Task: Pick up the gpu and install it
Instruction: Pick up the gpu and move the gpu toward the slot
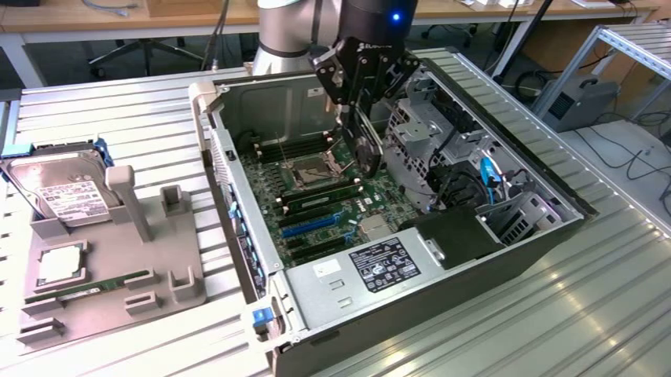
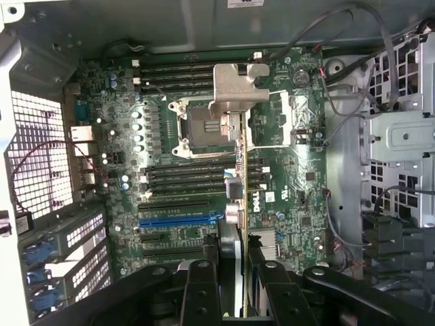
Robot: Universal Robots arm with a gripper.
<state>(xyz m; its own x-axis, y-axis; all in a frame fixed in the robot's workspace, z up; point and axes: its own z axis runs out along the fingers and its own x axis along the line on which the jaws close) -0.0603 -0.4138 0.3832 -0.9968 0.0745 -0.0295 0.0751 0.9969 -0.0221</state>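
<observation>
While the arm hangs over the open computer case [image 1: 213, 118], the gripper [image 1: 360, 98] sits at upper centre of the exterior view. Its fingers [image 2: 202, 288] are clamped on the gpu [image 1: 365, 149]. The card is off the table, in the air inside the case, hanging edge-on below the fingers and above the motherboard [image 1: 314, 206].

Wrist view: the gpu [image 2: 236, 170] runs away from the gripper [image 2: 235, 275] as a thin line. Its silver bracket end is furthest out, over the area beside the CPU socket [image 2: 202, 125]. Cannot tell how high it hangs off the board.

Step in hand, my read: pick-up is done and the card is being carried over the board. It isn't seated; no edge of it touches any slot that I can see.

The blue expansion slot [image 2: 178, 221] and the dark slots beside it lie closer to the case wall on the exterior view's left. In the wrist view the card looks crosswise to those slots.

Seating calls for turning the card to run along a slot, with its bracket toward the vented rear wall. It must come straight down without tilt, clear of the loose cables [image 2: 340, 122] by the drive cage.

On the exterior view's left, well apart, the grey holder [image 1: 137, 310] carries a hard drive [image 1: 63, 192] and a RAM stick [image 1: 89, 287], untouched.
</observation>
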